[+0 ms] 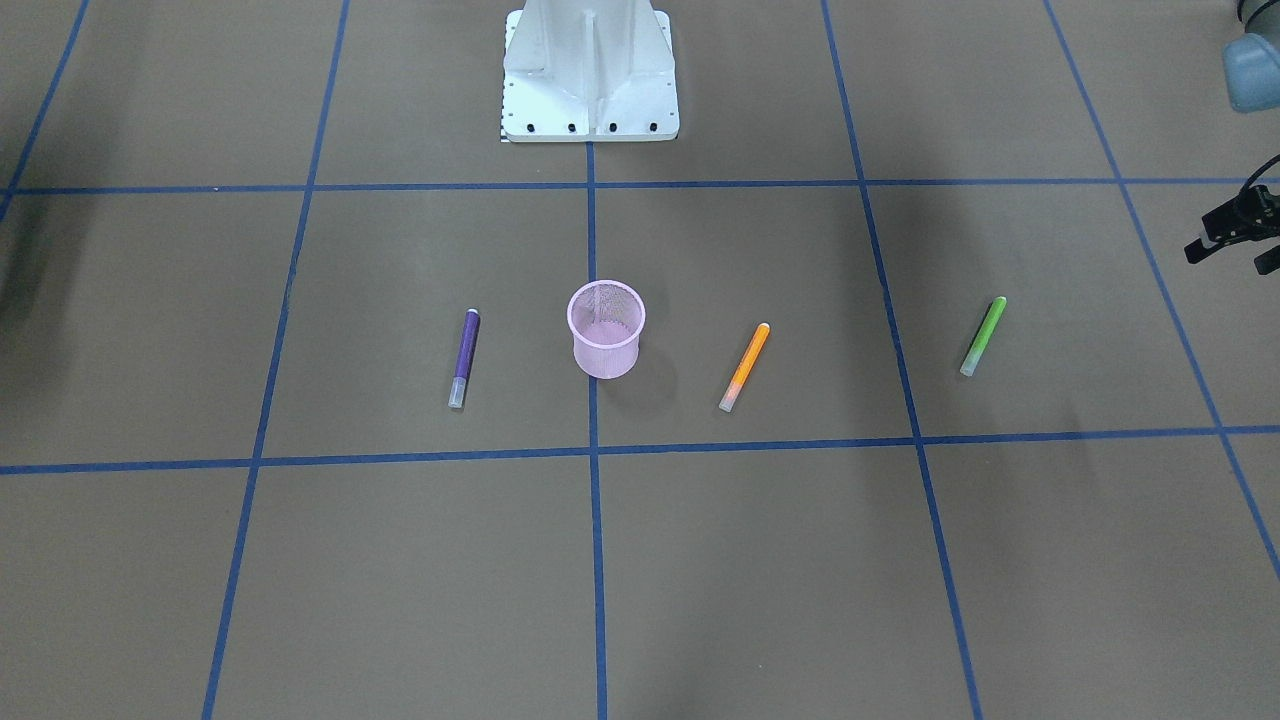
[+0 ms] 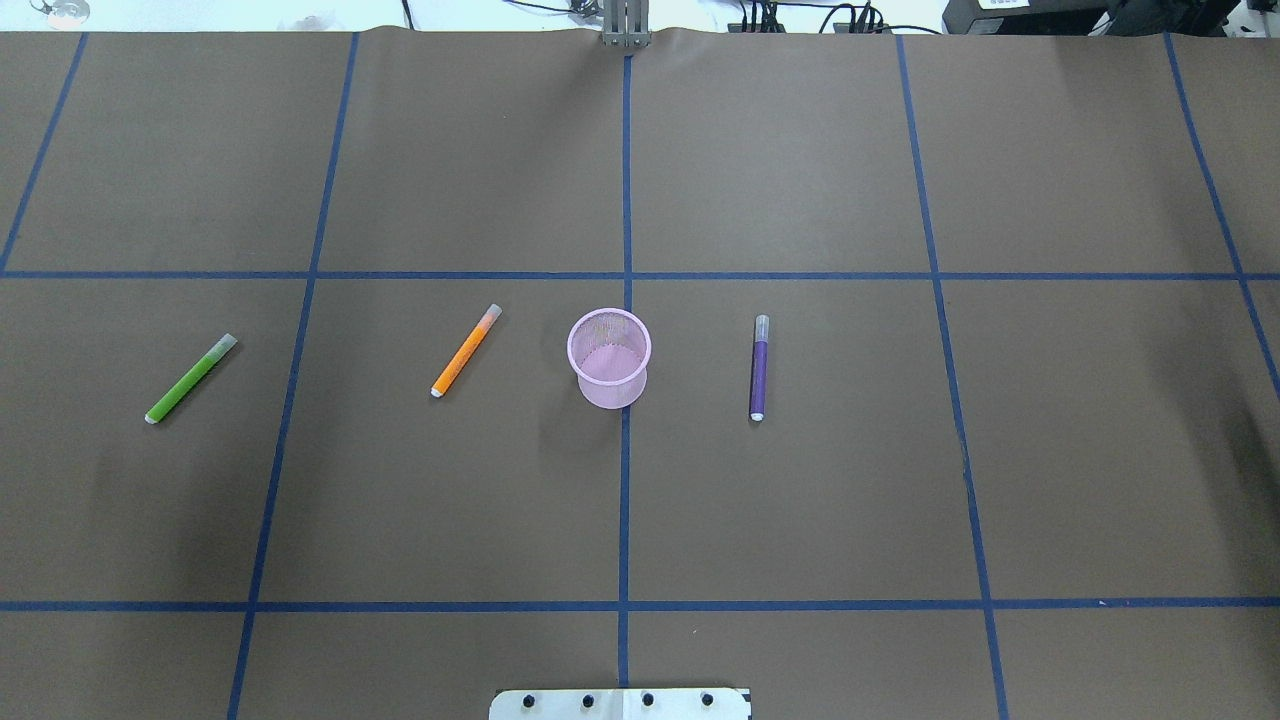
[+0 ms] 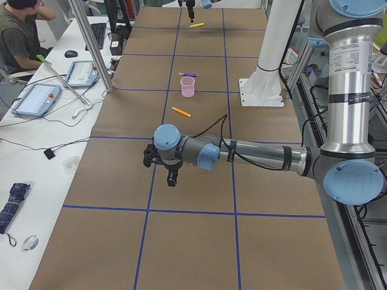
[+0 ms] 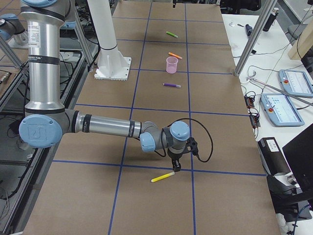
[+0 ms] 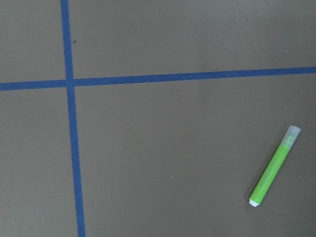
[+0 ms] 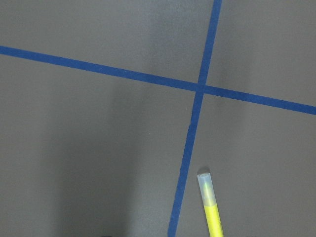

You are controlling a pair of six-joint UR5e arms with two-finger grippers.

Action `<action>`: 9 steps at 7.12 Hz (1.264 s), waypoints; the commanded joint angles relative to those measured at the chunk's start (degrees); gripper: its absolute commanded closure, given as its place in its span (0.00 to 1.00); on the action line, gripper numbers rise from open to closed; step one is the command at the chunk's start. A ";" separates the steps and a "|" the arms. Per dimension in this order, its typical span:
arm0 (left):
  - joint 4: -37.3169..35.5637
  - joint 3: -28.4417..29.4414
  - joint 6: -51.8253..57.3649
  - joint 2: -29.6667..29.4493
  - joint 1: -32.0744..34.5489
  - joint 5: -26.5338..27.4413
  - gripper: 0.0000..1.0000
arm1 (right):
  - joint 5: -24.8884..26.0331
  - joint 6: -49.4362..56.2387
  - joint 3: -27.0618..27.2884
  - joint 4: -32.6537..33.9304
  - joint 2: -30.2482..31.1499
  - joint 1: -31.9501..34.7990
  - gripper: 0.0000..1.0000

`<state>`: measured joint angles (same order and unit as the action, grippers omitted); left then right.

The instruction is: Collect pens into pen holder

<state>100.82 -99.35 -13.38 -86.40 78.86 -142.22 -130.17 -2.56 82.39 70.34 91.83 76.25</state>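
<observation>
In the middle of the front view, the pen holder stands upright on the tabletop, between the purple pen and the orange pen. The green pen lies near the left hand. The yellow pen lies just beside the right hand (both hands are spread). A pen that strikes the rim may tip this light cup. There is open room all around.

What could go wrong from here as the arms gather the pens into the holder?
The right pincer hangs near the yellow pen's end, not its middle; a grasp there may miss or roll it.
The pen holder stands free and looks light; a pen hitting its rim might tip it.
The orange pen and purple pen flank it, so both arms could crowd there.
</observation>
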 commanded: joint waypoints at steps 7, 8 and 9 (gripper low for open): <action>0.16 -0.05 -0.07 -2.28 -0.28 0.01 0.00 | 0.18 3.35 -10.50 -0.29 -3.23 -2.07 0.44; 0.16 -0.05 -0.07 -2.28 -0.28 0.01 0.00 | 0.18 3.70 -10.67 -0.29 -3.23 -2.07 0.55; 0.25 -0.14 -0.07 -2.28 -0.37 0.01 0.00 | 0.18 3.62 -10.59 -0.29 -3.23 -2.07 0.82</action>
<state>101.01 -99.44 -13.45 -88.68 78.54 -142.21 -129.99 1.00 71.88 70.04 88.64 74.22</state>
